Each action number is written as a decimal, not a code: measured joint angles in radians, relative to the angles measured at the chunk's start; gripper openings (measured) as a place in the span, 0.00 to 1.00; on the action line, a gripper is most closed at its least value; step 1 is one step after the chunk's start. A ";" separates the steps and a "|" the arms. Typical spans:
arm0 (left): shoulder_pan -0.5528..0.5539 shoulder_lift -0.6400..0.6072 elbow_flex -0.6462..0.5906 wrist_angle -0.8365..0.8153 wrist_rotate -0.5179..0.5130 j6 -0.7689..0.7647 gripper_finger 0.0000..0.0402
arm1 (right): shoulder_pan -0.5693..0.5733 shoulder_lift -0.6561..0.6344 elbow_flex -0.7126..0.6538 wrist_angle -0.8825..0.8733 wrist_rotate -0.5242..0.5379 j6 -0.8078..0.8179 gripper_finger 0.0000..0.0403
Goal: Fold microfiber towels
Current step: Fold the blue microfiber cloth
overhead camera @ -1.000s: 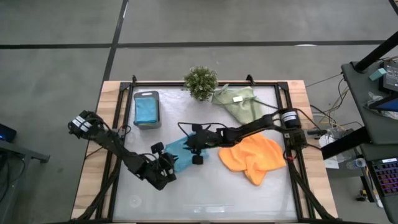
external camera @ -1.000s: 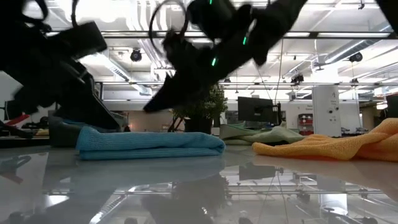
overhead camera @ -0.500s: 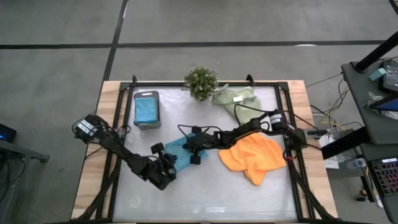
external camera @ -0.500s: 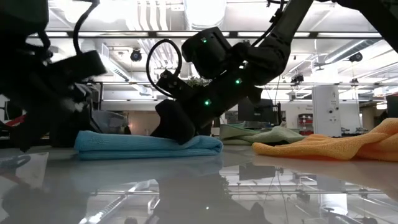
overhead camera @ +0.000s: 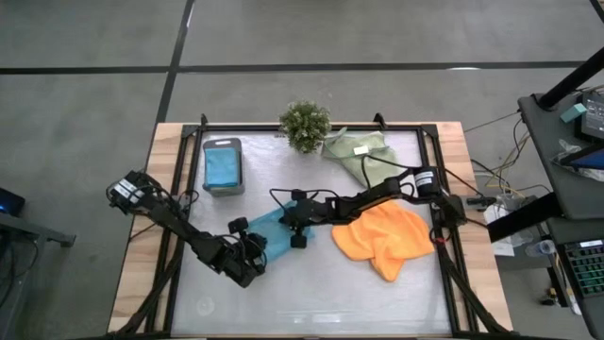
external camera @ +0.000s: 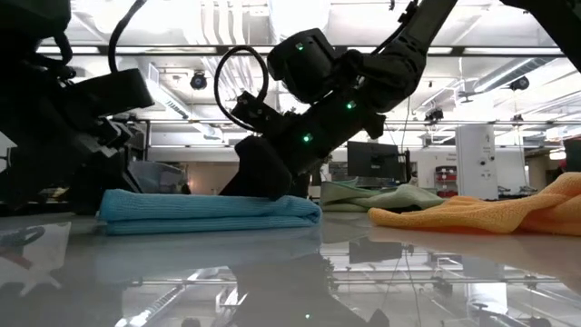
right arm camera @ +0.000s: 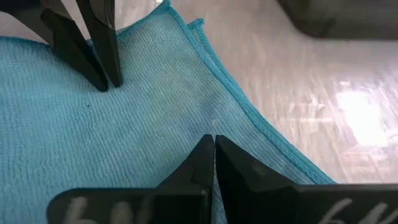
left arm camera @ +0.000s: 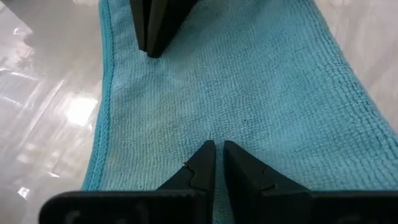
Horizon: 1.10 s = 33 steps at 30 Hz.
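A teal-blue microfiber towel [overhead camera: 271, 229], folded in layers, lies flat in the middle of the table. My left gripper [left arm camera: 217, 151] is shut, its tips on the towel's near-left part [overhead camera: 259, 246]. My right gripper [right arm camera: 213, 144] is shut, its tips on the towel's far-right part [overhead camera: 282, 219], close to a stitched edge. The orange towel [overhead camera: 382, 239] lies crumpled to the right. A sage-green towel with a white tag [overhead camera: 362, 154] lies at the back. Another teal towel [overhead camera: 223, 164] rests folded in the dark tray. My left gripper presses its shut fingertips [left arm camera: 205, 157] onto the towel's top layer [left arm camera: 217, 121], slanting down from the table's near left. The towel lies flat on the table under them. My right gripper presses its shut fingertips [right arm camera: 202, 152] onto the top layer [right arm camera: 186, 118] beside the stitched edge [right arm camera: 249, 118], slanting down from the right. In the low view the fingers [external camera: 261, 177] stand on the towel's top.
A small bushy plant [overhead camera: 305, 125] stands at the table's far edge. The dark tray [overhead camera: 206, 179] sits at the far left. Bare glossy table [overhead camera: 311, 297] stretches along the near edge. Black frame rails [overhead camera: 176, 217] run along both sides.
My right gripper has sunk from above the teal towel onto its top. In the low view the towel's left end has slid a little to the left.
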 joint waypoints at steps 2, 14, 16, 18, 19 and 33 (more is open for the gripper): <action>0.000 0.000 -0.001 0.001 -0.001 0.000 0.05 | 0.000 0.002 0.000 0.002 0.000 0.000 0.02; 0.000 0.021 -0.002 0.013 -0.016 -0.001 0.05 | -0.005 0.004 -0.036 0.014 -0.001 0.004 0.02; 0.000 0.021 -0.002 0.011 -0.003 -0.001 0.05 | -0.009 0.004 -0.043 0.015 -0.002 0.005 0.02; 0.000 0.018 -0.002 0.006 0.014 -0.001 0.05 | -0.014 0.004 -0.044 0.016 -0.007 0.012 0.02; 0.000 0.017 -0.002 0.003 0.023 -0.001 0.05 | -0.015 0.004 -0.045 0.015 -0.007 0.013 0.02; 0.000 -0.125 0.017 -0.051 0.068 0.035 0.05 | -0.016 -0.124 -0.048 -0.147 0.002 0.048 0.02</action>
